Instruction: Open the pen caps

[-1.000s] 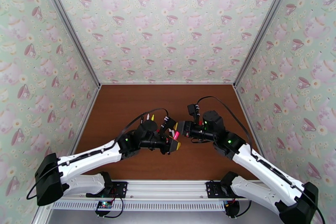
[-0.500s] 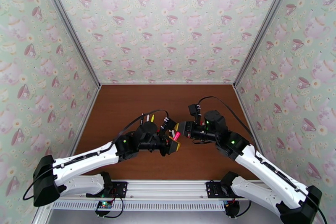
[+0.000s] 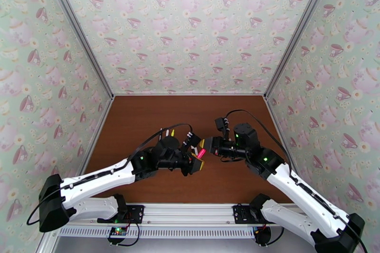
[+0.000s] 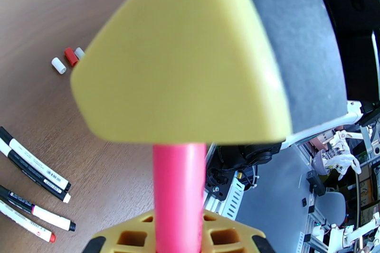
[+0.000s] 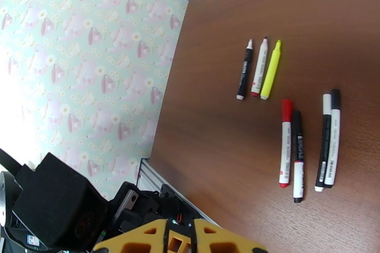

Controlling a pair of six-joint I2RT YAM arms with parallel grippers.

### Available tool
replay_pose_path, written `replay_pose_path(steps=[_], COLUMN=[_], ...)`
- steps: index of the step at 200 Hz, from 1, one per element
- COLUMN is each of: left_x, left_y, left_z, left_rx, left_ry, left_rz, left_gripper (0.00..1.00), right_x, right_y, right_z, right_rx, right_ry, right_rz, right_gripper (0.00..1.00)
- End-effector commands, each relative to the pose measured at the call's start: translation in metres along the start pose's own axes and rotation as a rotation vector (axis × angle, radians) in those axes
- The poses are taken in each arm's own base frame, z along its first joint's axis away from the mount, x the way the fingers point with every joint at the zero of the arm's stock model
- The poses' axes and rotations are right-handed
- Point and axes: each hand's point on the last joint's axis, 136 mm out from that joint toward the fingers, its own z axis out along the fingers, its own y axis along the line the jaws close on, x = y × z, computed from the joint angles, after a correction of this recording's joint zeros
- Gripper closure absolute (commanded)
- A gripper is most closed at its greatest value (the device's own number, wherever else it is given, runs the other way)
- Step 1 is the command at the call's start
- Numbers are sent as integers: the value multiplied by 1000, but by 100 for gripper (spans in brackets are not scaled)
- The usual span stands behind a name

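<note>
**A:** Loose caps [image 4: 71, 56] lie on the desk [image 4: 118, 154]. Why is the pink pen [image 4: 179, 197] raised?

**B:** The left claw [image 4: 179, 154] clenches its barrel, likely steadying it for the right claw [image 3: 207, 145] just beside. Whether that one is clenched, I can't tell.

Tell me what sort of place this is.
Probably a lab robot test cell: a brown tabletop boxed in by teacup-wallpaper panels on aluminium framing, with a mounting rail at its near edge. Past the table, the left wrist view shows other equipment and what looks like an office chair.
</note>
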Motion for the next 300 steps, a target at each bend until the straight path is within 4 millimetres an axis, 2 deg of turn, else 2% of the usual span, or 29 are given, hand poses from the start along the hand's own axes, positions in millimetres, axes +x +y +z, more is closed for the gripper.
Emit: replay_pose_path(steps=[1,26,38,64,85,103,127,146,183,197,211,232,248,273,300], left_x=[45,40,44,44,37,34,36,37,55,53,51,41,34,22,17], left_y=[11,17,17,-13,-30,-18,1,-2,2,-5,-20,-37,-34,-25,-18], left_z=[-5,-5,-1,12,12,9,5,7,10,10,10,-1,-15,-28,-30], left_rx=[-64,-179,-175,27,122,49,-102,-134,-273,-231,-102,78,98,70,20], left_ry=[183,173,180,178,143,119,110,95,146,127,109,68,39,5,17], left_rz=[-43,6,3,-51,-70,-69,-37,-17,58,48,14,-45,-60,-45,-22], left_gripper=[100,100,100,100,100,100,100,100,100,100,100,100,100,100,100], right_x=[-52,-53,-55,-57,-61,-65,-69,-73,-75,-76,-75,-74,-70,-66,-64], right_y=[-35,-43,-38,-17,1,6,-7,-12,-13,-12,-5,20,32,36,35], right_z=[-24,-25,-28,-28,-34,-43,-49,-53,-59,-61,-59,-59,-58,-56,-55], right_rx=[199,233,212,88,-6,-1,91,96,103,104,71,-37,-83,-108,-121], right_ry=[-267,-284,-301,-316,-337,-359,-387,-433,-460,-467,-454,-420,-382,-352,-355], right_rz=[1,33,21,-39,-70,-82,-36,-3,-2,-7,-39,-137,-183,-209,-211], right_gripper=[95,95,95,96,96,95,96,95,95,95,96,96,96,96,96])
